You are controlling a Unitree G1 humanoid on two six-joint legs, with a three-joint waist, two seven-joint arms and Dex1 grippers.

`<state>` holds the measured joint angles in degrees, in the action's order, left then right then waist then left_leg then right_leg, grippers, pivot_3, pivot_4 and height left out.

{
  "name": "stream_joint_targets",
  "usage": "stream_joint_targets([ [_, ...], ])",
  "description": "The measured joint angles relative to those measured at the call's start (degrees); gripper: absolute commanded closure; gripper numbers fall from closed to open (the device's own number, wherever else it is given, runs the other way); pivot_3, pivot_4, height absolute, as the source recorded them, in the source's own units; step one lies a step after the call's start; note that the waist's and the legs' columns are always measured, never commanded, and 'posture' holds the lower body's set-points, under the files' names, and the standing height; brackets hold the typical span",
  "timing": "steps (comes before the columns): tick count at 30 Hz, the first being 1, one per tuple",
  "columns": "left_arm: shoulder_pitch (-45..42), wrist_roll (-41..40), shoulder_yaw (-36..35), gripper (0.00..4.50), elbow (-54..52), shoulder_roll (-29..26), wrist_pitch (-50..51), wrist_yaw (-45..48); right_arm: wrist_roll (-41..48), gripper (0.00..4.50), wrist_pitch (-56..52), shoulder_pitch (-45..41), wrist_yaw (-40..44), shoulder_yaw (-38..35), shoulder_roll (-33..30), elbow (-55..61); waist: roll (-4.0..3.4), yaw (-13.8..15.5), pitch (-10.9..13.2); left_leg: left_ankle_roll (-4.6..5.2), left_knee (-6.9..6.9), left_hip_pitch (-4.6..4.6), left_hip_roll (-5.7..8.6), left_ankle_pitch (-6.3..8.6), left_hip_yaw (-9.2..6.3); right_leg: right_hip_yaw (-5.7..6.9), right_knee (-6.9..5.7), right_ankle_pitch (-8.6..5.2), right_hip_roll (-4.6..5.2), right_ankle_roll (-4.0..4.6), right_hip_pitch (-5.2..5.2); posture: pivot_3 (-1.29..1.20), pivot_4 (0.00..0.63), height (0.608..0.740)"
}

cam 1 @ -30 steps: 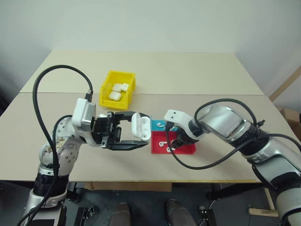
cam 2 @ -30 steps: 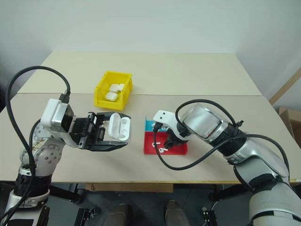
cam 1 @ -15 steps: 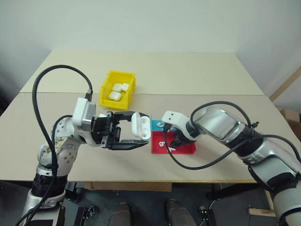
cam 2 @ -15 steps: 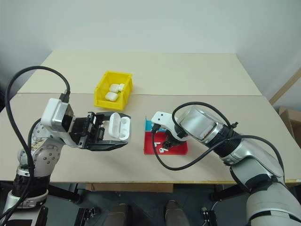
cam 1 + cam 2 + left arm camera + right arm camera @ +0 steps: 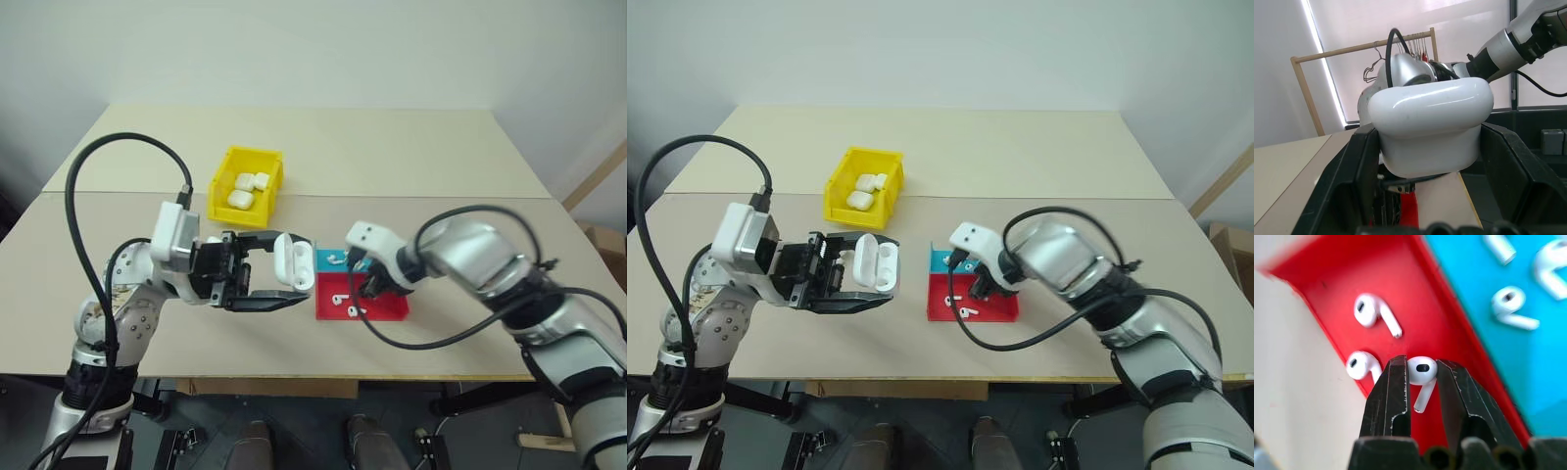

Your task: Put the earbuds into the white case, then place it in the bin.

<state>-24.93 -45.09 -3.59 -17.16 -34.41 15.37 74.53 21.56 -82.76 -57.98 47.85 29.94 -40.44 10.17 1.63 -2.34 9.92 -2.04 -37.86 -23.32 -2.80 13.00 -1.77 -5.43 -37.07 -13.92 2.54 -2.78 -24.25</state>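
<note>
Fingers of my right gripper [image 5: 1420,377] are closed on one earbud [image 5: 1421,372], pinched at its bulb with the stem hanging free between the tips. It sits over the red half of the tray [image 5: 1327,279], where two more earbuds [image 5: 1374,313] lie; others rest on the blue half in the upper right of the right wrist frame.

My left gripper [image 5: 279,279], centre-left in the head views, is clamped on the white case [image 5: 292,260], lid open, cavity facing the right arm.

The bin [image 5: 243,186], in the upper left of the head views, holds several cases already and stands well apart from both grippers.

Procedure for the step in hand, as I judge it:
1. Maintain the pinch; the bulb is glossy and likely to slip if pressure drops.
2. Lift clear of the tray wall before travelling toward the case.
3. Align the stem with a socket in the case; both sockets look free in these views.
4. Keep the left gripper steady as a fixture.
5. Release only once the earbud is seated, not above the opening.
</note>
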Motion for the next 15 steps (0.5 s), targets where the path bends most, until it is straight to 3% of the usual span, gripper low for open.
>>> stream_joint_targets([
  [6,-1.78,0.00,-0.08,1.66,0.30,-0.11,-0.11,0.91,8.13,3.89,-2.57,7.51,1.04,-24.16,-1.68,9.53,0.01,0.09,-0.01,0.00,0.01,0.05,0.00,0.00,0.00,0.01,0.03,-0.01,-0.01,-0.02,0.07,0.00,0.150,0.740],
  [10,-2.58,0.00,-0.04,1.66,2.06,-0.17,-0.01,2.09,12.24,3.89,7.08,17.15,-2.18,-43.04,7.79,16.20,0.02,-0.08,-0.01,0.01,0.03,0.06,0.00,0.00,0.01,-0.02,-0.01,-0.02,-0.03,-0.05,0.07,0.00,0.150,0.740],
  [15,-4.59,0.02,0.04,1.66,4.51,-0.12,0.11,3.47,16.61,3.89,21.13,23.58,-4.70,-50.58,15.28,22.41,0.01,-0.28,-0.01,0.00,0.04,0.07,0.00,0.00,0.03,-0.04,-0.02,-0.01,-0.03,-0.05,0.06,0.00,0.150,0.740],
])
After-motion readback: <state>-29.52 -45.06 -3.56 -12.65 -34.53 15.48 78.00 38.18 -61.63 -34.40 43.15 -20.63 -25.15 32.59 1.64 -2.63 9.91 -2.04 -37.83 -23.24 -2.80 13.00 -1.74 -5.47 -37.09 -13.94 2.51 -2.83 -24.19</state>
